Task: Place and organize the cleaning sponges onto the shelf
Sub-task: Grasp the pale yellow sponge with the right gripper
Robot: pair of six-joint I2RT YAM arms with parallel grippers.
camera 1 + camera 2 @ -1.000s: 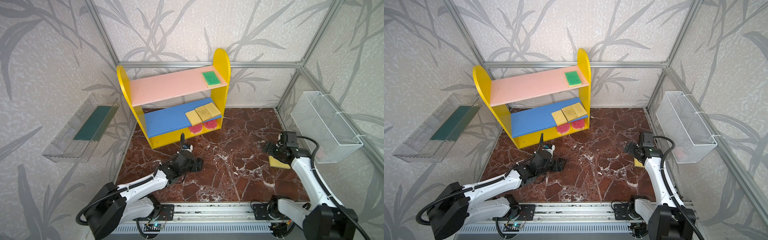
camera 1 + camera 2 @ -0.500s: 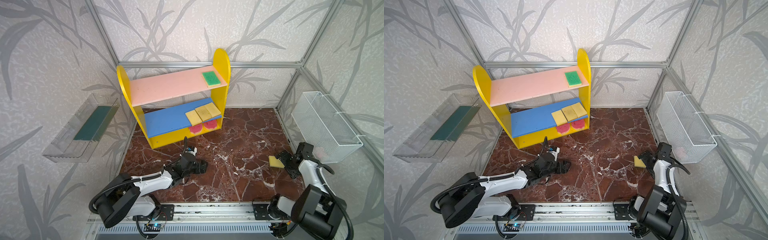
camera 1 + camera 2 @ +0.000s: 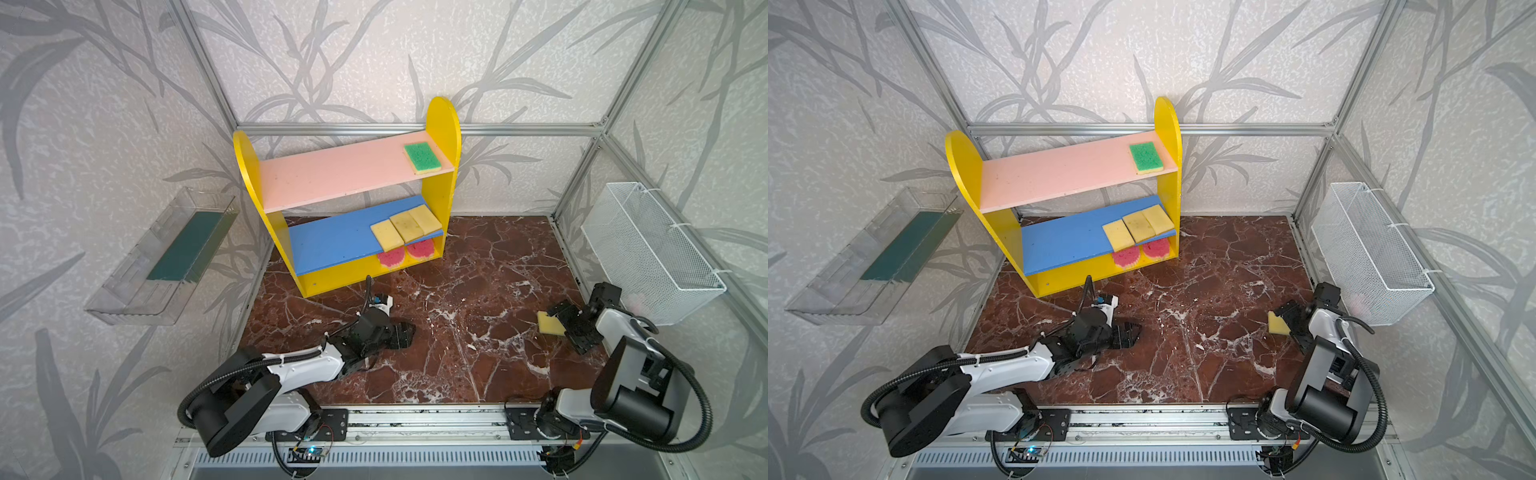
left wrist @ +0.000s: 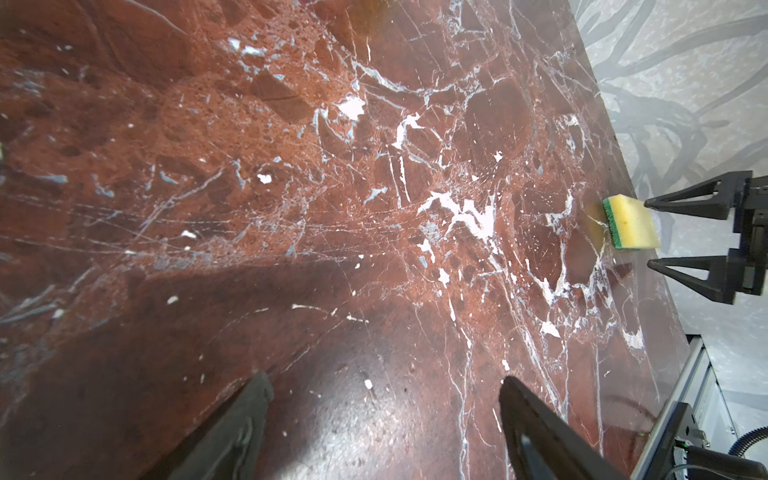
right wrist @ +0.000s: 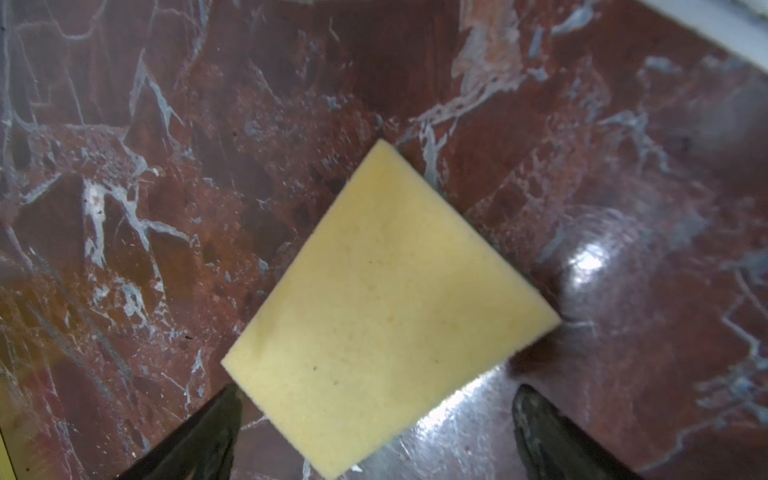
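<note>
Nearby, both jaws gape empty — right gripper (image 3: 562, 325) beside a floor sponge (image 3: 549, 323), wire basket (image 3: 648, 253) behind.

Both top views look down from high above the near rail, facing the far wall, and share the whole scene: shelf (image 3: 353, 208), both arms, the marble table (image 3: 1183, 353). The left wrist camera sits low, looking rightward across the table to the yellow sponge (image 4: 631, 228). The right wrist camera hangs close above that sponge (image 5: 386, 316).
</note>
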